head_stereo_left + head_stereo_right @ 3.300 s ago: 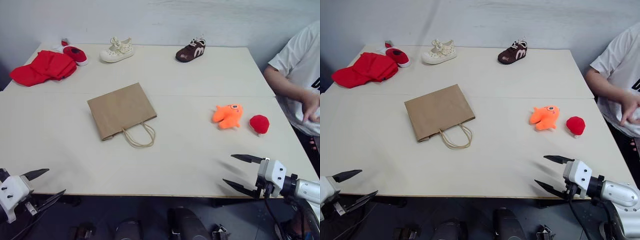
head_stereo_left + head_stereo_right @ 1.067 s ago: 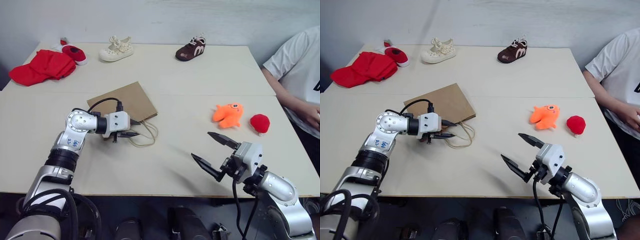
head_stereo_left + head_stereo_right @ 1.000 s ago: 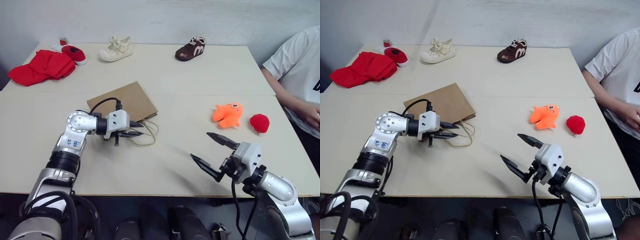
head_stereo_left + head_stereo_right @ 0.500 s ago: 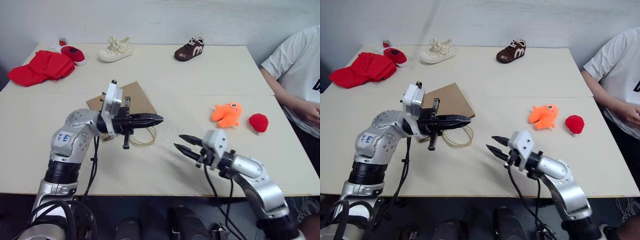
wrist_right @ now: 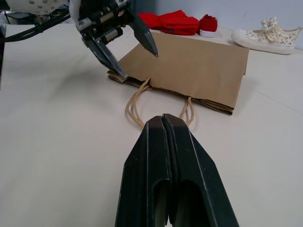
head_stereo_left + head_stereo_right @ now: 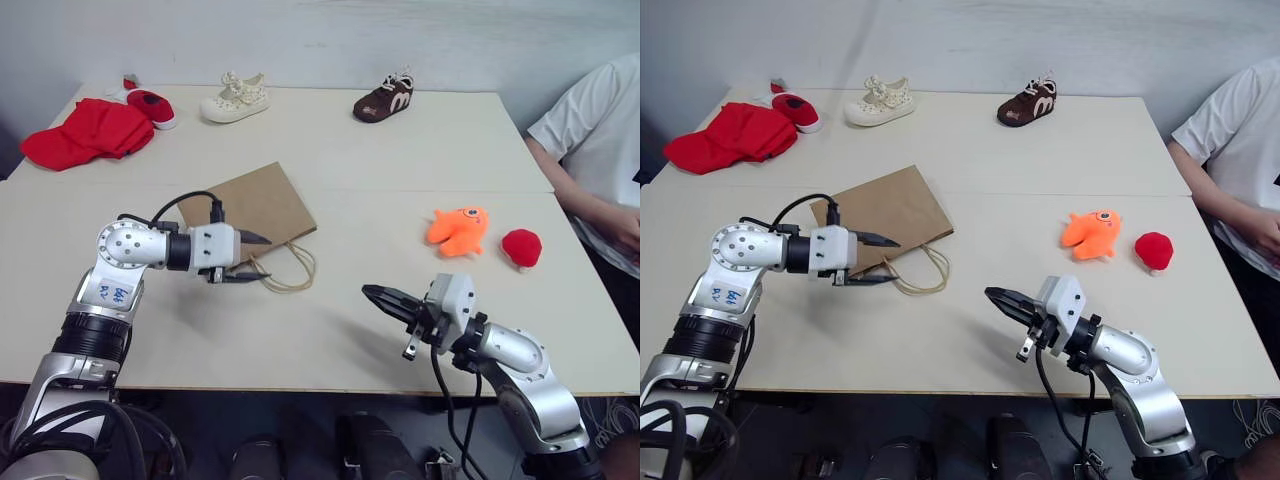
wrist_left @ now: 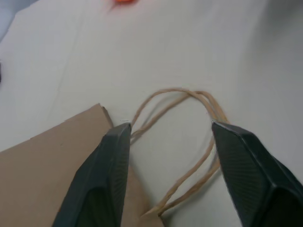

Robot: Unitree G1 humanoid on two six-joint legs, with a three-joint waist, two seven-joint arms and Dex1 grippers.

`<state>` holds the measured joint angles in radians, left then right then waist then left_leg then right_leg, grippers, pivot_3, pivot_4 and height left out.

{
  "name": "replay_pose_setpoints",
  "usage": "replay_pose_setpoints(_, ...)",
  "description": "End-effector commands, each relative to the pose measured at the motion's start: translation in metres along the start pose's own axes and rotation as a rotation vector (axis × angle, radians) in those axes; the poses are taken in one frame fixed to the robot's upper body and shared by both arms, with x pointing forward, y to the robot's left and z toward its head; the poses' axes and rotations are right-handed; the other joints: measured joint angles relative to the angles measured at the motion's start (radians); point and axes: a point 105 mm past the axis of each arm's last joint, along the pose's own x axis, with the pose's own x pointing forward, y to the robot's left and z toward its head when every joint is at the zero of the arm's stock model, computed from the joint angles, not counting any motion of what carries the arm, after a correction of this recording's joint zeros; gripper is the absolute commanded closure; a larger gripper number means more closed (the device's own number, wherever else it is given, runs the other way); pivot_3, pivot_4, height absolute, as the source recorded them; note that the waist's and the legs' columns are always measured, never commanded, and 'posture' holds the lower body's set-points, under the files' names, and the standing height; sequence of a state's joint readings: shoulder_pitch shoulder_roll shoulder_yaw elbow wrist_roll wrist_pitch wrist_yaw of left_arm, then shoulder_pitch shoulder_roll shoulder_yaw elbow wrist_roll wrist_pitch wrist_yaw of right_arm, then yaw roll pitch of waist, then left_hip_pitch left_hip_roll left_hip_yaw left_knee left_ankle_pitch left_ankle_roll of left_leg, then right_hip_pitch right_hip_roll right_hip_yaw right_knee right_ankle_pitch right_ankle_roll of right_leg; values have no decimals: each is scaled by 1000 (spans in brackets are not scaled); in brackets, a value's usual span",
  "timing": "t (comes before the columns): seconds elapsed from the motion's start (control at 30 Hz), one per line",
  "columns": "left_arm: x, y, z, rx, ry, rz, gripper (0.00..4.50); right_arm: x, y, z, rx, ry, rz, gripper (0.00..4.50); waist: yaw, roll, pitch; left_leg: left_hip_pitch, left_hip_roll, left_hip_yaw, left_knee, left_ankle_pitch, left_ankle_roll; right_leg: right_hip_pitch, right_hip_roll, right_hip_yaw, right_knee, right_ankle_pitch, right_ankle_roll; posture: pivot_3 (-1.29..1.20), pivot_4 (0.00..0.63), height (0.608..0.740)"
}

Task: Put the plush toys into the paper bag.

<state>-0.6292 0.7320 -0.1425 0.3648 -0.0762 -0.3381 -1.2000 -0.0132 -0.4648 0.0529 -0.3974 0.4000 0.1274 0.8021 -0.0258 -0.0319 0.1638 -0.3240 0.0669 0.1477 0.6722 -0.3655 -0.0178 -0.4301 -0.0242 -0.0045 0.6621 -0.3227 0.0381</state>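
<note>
Brown paper is being shown in one piece only: a single paper bag [image 6: 251, 205] is lying flat on the pale table [image 6: 400, 150], its mouth turned toward the robot and its two cord handles [image 6: 285, 270] spread on the tabletop. Nothing is being seen inside it; the flat bag is giving no view of its interior.

Two plush toys are being counted, both lying outside the bag and well apart from it, toward the right side of the table: an orange fish [image 6: 456, 229] and, just beside it, a small red ball [image 6: 521, 247].

Three shoes are being lined up along the far edge: a red shoe [image 6: 150, 105], a cream shoe [image 6: 233, 97] and a brown shoe [image 6: 382, 99]. One red cloth [image 6: 84, 133] is being heaped next to the red shoe.

Two grippers are being seen. The left gripper [image 6: 255, 258] is being held with its fingers spread apart at the bag's mouth, over the handles, with nothing clasped. The right gripper [image 6: 385, 298] is being held above bare table in front of the bag, its fingers pressed together and empty.

One person's arm [image 6: 590, 210] is being rested at the table's right edge.
</note>
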Motion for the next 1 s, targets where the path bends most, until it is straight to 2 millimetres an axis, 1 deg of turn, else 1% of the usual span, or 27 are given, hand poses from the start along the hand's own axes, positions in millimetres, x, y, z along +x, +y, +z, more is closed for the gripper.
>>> replay_pose_setpoints(0.03,2,2,3,92,3,-28,508,-3,1,16,-45,-50,0,4500,0,0,0,0,0,0,0,0,0,0,0,0,0,0,0,0,150,740)
replay_pose_setpoints(0.13,3,3,-2,127,34,-42,508,-4,1,17,-43,-50,-10,4500,0,0,0,-1,0,0,0,0,0,-1,0,0,0,0,0,0,150,740)
replay_pose_setpoints(0.3,6,13,-6,116,36,4,508,-4,2,18,-39,-52,-21,4500,-1,0,0,-1,0,0,0,0,0,0,0,0,0,0,0,0,150,740)
replay_pose_setpoints(0.5,7,14,-12,135,64,0,508,-7,4,18,-34,-50,-24,4500,0,0,0,-1,0,0,0,0,0,-1,0,-1,0,0,0,0,150,740)
replay_pose_setpoints(0.73,12,20,-14,139,71,42,508,-8,4,19,-31,-49,-29,4500,0,0,0,-1,0,0,0,0,0,-1,0,-1,0,0,0,0,150,740)
replay_pose_setpoints(0.87,15,18,-19,180,103,25,508,-7,4,19,-29,-51,-29,4500,0,0,0,-1,0,0,0,0,0,-1,0,-1,0,0,0,0,150,740)
replay_pose_setpoints(1.0,17,25,-18,161,83,75,508,-8,3,20,-31,-53,-35,4500,0,0,0,-1,0,0,0,0,0,-1,0,-1,0,0,0,0,150,740)
